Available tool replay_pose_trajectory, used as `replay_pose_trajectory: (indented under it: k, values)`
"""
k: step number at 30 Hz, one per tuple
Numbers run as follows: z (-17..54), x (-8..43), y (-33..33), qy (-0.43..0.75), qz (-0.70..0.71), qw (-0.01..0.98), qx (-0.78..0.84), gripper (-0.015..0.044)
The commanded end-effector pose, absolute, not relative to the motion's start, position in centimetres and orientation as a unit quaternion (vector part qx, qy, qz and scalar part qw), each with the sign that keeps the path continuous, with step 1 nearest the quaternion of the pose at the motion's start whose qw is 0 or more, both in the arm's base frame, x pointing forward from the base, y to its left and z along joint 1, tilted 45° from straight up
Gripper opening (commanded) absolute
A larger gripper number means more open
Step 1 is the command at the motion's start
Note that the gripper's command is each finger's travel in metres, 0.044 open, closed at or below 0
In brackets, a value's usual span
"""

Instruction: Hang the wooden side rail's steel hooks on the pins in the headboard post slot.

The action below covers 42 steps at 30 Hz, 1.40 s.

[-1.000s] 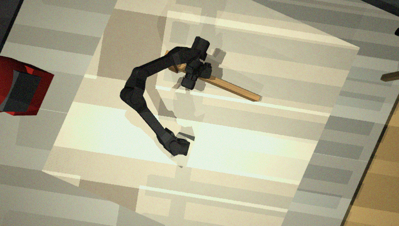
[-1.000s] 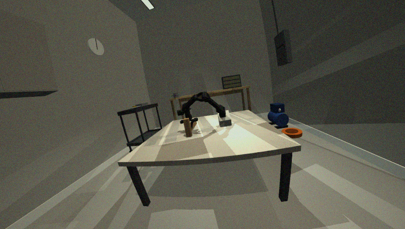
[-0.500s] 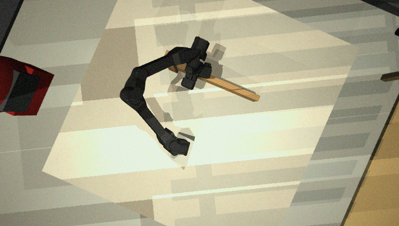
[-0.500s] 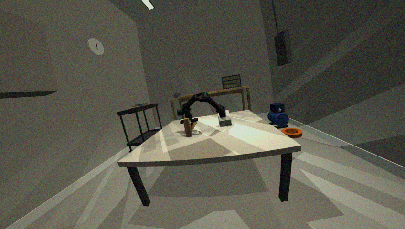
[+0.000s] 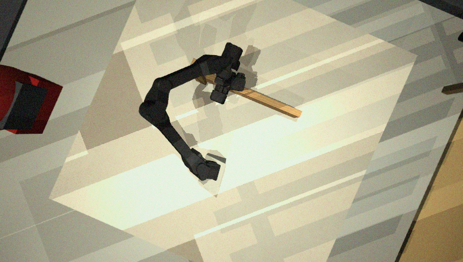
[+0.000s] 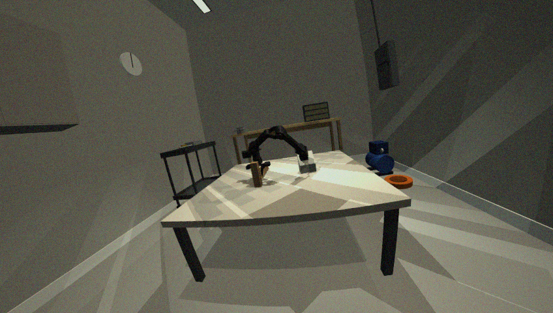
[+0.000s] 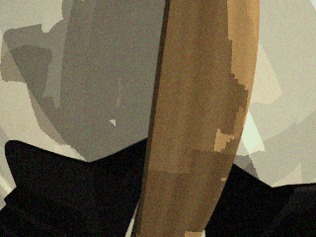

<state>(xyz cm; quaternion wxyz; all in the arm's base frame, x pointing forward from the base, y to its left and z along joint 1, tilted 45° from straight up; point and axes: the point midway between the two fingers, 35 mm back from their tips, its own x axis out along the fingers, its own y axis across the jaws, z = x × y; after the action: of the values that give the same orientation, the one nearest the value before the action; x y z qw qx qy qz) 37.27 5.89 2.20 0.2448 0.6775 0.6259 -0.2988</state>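
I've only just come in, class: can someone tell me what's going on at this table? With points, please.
A black robot arm has its gripper (image 5: 227,84) (image 7: 177,148) shut on a wooden rail (image 5: 271,102) (image 7: 197,99). One end of the rail is at the upright wooden post (image 6: 255,174), and the other reaches out over the table (image 6: 302,217). The arm hides the joint from above, so whether the hooks sit on their pins cannot be told. The rail has not been let go.

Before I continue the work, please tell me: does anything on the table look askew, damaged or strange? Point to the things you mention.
Nothing stands out as damaged or spilled. The claw (image 5: 229,84) grips the wooden rail (image 5: 271,102) (image 7: 197,109), which slants across the table (image 5: 275,152) (image 6: 287,217). The hooks and pins are hidden.
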Motion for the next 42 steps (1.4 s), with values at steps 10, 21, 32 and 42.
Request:
replay_pose_trajectory:
  k: [10,21,32,42]
  values:
    - [2.16,37.42,5.88,0.624,-0.296,0.243,0.681,0.0]
    - [2.03,37.43,6.01,0.624,-0.296,0.243,0.681,0.0]
    - [1.9,37.44,6.14,0.624,-0.296,0.243,0.681,0.0]
    - [1.8,37.45,6.25,0.624,-0.296,0.243,0.681,0.0]
